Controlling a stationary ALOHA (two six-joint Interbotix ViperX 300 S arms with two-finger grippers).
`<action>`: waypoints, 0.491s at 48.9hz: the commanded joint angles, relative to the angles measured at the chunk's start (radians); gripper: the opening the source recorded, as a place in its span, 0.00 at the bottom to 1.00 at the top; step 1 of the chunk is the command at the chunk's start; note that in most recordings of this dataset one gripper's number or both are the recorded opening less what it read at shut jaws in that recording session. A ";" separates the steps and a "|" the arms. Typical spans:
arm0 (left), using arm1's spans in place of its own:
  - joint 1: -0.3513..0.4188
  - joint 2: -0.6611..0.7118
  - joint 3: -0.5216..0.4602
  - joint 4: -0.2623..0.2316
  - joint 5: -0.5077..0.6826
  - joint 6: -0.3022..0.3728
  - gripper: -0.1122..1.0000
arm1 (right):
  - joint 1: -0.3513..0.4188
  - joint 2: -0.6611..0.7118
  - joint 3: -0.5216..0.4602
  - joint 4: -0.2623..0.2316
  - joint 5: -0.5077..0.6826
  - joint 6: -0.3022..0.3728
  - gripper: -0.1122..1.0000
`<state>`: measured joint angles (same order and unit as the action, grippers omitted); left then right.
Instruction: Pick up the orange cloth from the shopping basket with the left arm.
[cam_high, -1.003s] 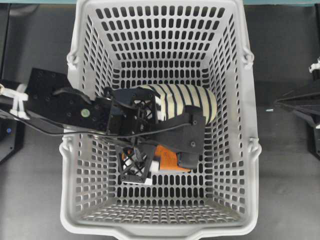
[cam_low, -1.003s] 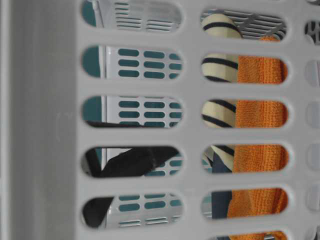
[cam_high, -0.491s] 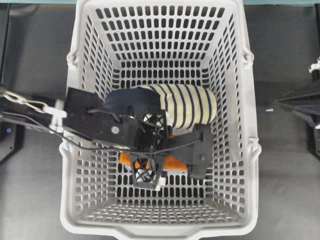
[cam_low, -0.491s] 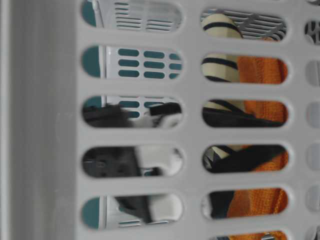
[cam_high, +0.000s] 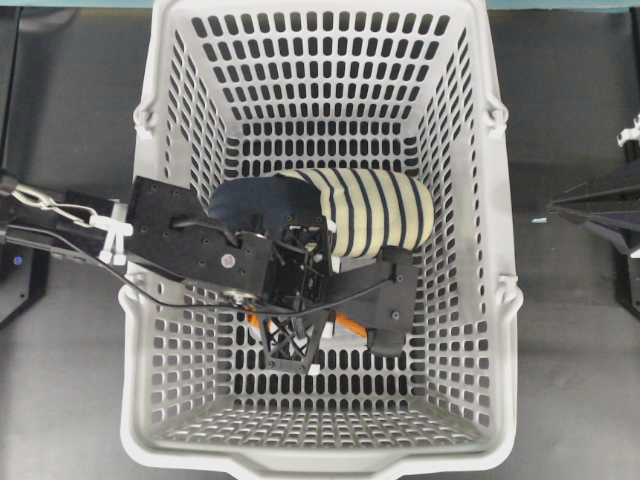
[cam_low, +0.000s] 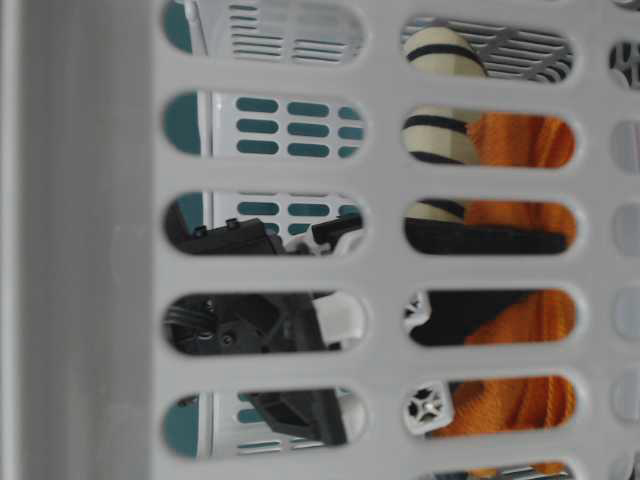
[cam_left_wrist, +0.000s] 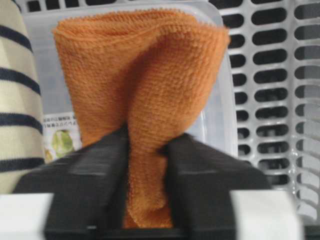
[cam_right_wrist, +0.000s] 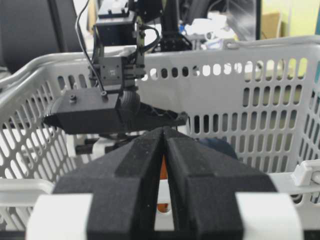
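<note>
The cloth (cam_left_wrist: 145, 90) lies low in the basket (cam_high: 500, 200), on a clear lidded box (cam_left_wrist: 215, 125) with a printed label, just beside the striped slipper (cam_high: 375, 215). In the left wrist view a ridge of the orange fabric is bunched up and squeezed between the two black fingers (cam_left_wrist: 200, 175) of the left claw (cam_left_wrist: 145, 200), so the claw is pinching the cloth, with most of the fabric fanning out ahead of the tips.

The step in hand looks like the grasp itself: the pinch is made but the cloth is not yet lifted, since it sits down on the box. The next move calls for a straight rise out of the basket, keeping the pinch firm and clearing the slipper and the walls. Only a fold is caught, so the fabric could slip free, or drag the box if it snags.

From overhead the left arm (cam_high: 200, 250) reaches in over the basket's left wall, and only slivers of orange show beneath the claw (cam_high: 295, 345). Through the wall slots at table level, orange fabric (cam_low: 510, 330) shows beside black claw parts.

The right claw (cam_right_wrist: 164, 175) hangs outside the basket, its fingers pressed together on nothing.
</note>
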<state>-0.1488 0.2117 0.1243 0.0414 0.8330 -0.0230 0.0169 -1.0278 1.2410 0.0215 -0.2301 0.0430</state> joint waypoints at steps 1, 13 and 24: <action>0.000 -0.037 -0.020 0.003 -0.002 0.002 0.21 | 0.002 0.005 -0.006 0.006 -0.005 0.002 0.09; 0.003 -0.109 -0.138 0.003 0.112 0.002 0.21 | 0.002 0.005 -0.006 0.006 -0.005 0.002 0.09; 0.032 -0.158 -0.368 0.003 0.314 0.003 0.21 | 0.002 0.005 -0.005 0.006 -0.005 0.002 0.09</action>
<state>-0.1365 0.0997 -0.1365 0.0430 1.0815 -0.0184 0.0169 -1.0278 1.2410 0.0230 -0.2301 0.0430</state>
